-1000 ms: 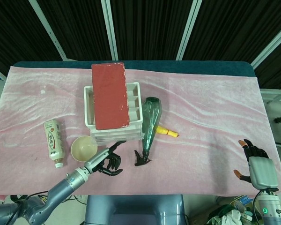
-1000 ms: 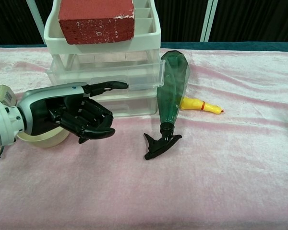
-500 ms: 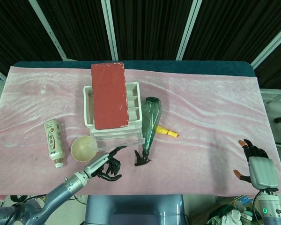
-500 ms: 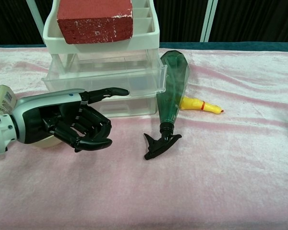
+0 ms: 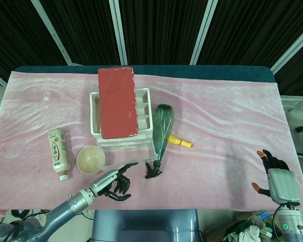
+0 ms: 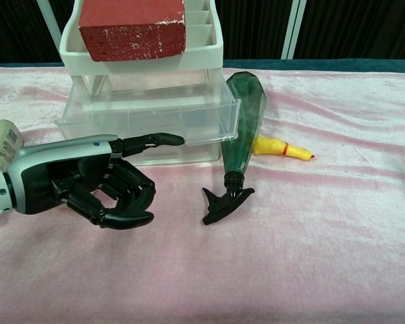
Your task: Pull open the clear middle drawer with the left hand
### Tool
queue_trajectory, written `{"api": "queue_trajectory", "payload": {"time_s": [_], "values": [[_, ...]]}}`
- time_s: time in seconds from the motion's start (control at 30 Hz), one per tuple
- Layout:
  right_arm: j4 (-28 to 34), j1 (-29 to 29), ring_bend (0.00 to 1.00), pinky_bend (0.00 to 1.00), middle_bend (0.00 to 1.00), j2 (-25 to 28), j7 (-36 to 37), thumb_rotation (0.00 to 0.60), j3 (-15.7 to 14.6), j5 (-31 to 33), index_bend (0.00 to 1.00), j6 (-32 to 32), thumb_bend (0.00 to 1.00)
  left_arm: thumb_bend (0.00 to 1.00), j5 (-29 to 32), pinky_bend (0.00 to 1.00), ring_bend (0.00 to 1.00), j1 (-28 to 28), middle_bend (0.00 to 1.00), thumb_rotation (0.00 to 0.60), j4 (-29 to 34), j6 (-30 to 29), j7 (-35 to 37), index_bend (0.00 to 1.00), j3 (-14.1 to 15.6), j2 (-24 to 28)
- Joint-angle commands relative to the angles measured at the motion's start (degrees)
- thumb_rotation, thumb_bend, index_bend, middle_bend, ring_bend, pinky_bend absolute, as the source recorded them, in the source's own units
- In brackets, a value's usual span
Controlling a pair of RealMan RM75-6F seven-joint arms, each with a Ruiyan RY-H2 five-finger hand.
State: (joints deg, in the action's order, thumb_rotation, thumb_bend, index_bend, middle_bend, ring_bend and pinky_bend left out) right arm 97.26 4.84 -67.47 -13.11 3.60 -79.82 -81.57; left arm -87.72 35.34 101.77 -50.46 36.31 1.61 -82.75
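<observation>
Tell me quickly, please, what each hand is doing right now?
Left hand: one finger hooked under the front of the clear middle drawer, the others curled in.
Right hand: open, holding nothing, resting near the table edge.

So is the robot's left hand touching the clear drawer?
Touching. In the chest view the left hand stretches one finger out so it hooks under the front lip of the pulled-out drawer; the other fingers curl below it.
</observation>
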Motion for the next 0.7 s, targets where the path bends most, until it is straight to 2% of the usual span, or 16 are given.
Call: {"api": "queue_trajectory", "payload": {"time_s": [0.03,0.7], "values": [[0.01,-0.01,0.19,0.21,0.1,0.01,0.01,0.6,0.02,0.05,0.14,-0.01,0.08,0.32,-0.16,0.73,0.65,0.1,0.69,0.6,0.01,0.02,-0.08,0.0,0.21,-0.09],[-0.02,0.03,0.19,0.21,0.1,-0.01,0.03,0.6,0.06,0.1,0.14,0.04,0.08,0.32,-3.34,0.73,0.65,-0.1,0.69,0.6,1.58,-1.45,-3.23,0.0,3.58,1.09]]}}
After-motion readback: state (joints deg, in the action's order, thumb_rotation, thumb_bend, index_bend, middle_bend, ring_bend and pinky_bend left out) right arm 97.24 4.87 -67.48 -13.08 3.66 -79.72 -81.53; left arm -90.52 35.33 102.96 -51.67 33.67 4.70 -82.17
